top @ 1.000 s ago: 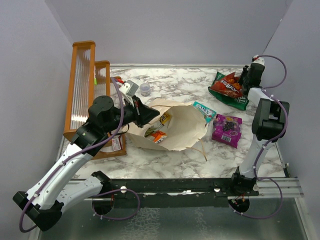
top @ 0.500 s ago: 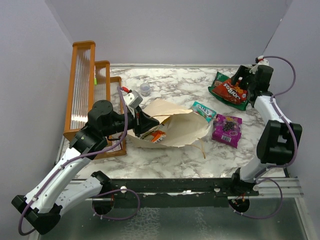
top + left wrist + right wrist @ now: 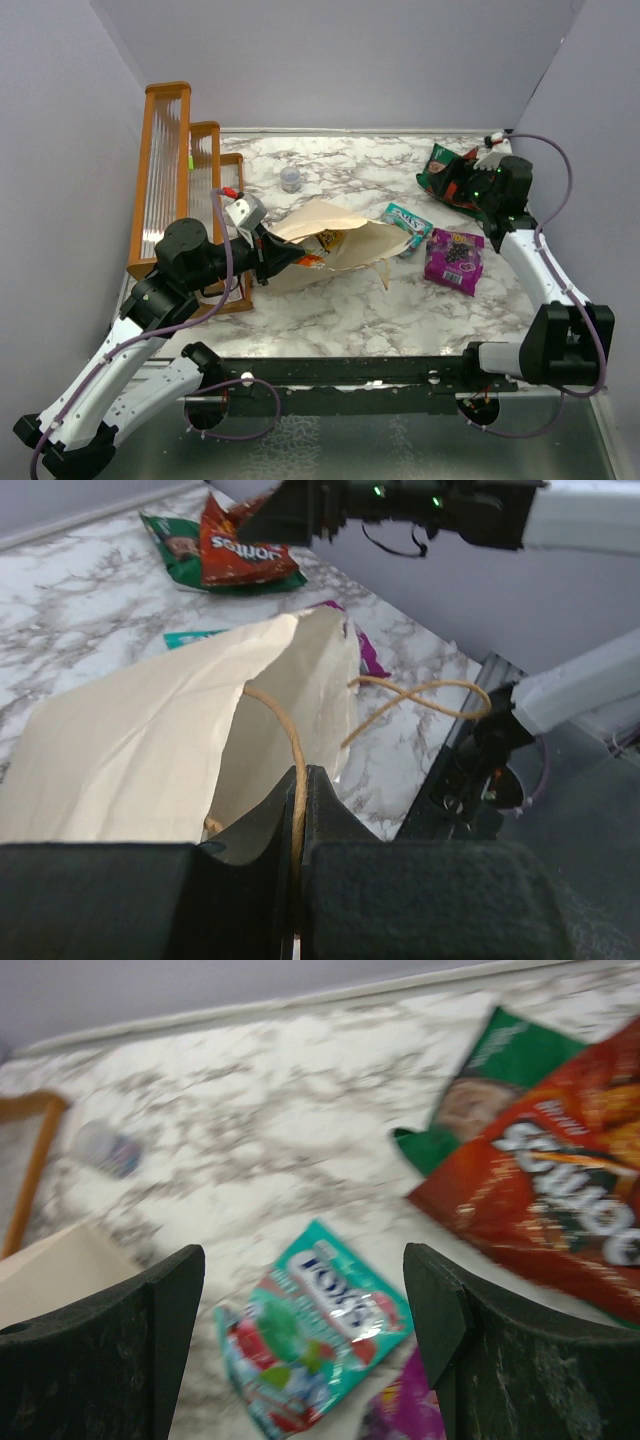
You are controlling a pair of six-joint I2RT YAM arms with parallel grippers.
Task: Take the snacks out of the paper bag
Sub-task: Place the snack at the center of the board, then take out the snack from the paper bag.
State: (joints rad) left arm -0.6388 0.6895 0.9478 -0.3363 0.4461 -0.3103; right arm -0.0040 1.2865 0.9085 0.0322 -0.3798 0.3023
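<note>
The cream paper bag (image 3: 345, 240) stands upright, mouth up. My left gripper (image 3: 280, 256) is shut on its tan loop handle (image 3: 283, 725); the jaws pinch the cord in the left wrist view (image 3: 302, 776). A yellow-brown pack (image 3: 328, 239) and an orange packet (image 3: 308, 262) show in the bag's mouth. On the table lie a teal-pink packet (image 3: 408, 222), a purple pouch (image 3: 455, 260), an orange-red chip bag (image 3: 560, 1210) and a green chip bag (image 3: 490, 1090). My right gripper (image 3: 452, 183) is open and empty, above the chip bags.
An orange-framed wooden rack (image 3: 165, 170) stands along the left edge, close behind my left arm. A small clear cup (image 3: 290, 178) sits on the marble behind the bag. Walls close the back and both sides.
My left gripper has pulled the bag's handle back toward the left arm, and the bag has stayed in about the same place. My right arm has risen above the chip bags in the far right corner.
</note>
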